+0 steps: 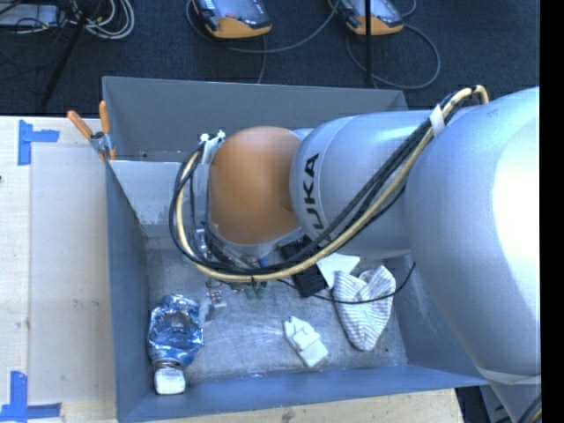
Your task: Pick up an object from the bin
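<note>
Lying nearest, by the front wall of the grey metal bin point(123, 263), are a crushed clear plastic bottle with a blue label and white cap point(174, 335) at the left and a small white lumpy piece point(305, 340) mid-floor. Behind, rightward, a bunched grey-checked cloth point(365, 311). Farther back the gripper point(214, 300) hangs low just beside the bottle's upper end, under the arm's orange cover point(251, 183). Whether it is open or closed I cannot tell. Nothing looks lifted, so grasping and raising likely remain.
</note>
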`<state>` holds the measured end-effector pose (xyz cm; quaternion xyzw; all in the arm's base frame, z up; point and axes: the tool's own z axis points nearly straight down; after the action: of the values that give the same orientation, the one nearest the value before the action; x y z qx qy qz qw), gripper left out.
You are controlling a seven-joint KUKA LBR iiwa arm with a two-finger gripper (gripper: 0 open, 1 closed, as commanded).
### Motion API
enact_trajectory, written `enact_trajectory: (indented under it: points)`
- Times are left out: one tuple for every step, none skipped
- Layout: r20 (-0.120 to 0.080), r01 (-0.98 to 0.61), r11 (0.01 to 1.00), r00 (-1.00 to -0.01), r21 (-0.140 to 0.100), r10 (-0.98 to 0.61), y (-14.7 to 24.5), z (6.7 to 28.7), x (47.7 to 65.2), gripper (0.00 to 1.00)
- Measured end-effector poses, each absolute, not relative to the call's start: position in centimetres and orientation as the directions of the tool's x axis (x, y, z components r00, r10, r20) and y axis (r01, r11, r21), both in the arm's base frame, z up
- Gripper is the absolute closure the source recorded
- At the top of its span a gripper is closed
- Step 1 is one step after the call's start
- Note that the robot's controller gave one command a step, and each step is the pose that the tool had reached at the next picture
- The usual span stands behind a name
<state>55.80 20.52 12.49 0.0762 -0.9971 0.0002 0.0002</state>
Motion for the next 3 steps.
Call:
enact_trajectory:
  points:
    - [0.004, -0.366, 0.930, -0.930, 0.000, -0.366, 21.3, 9.3, 56.1, 0.00]
    - [-0.004, -0.130, 0.992, -0.992, 0.003, -0.130, 23.6, 8.0, 57.4, 1.00]
    - [-0.004, -0.129, 0.992, -0.992, 0.003, -0.129, 23.6, 8.0, 57.4, 1.00]
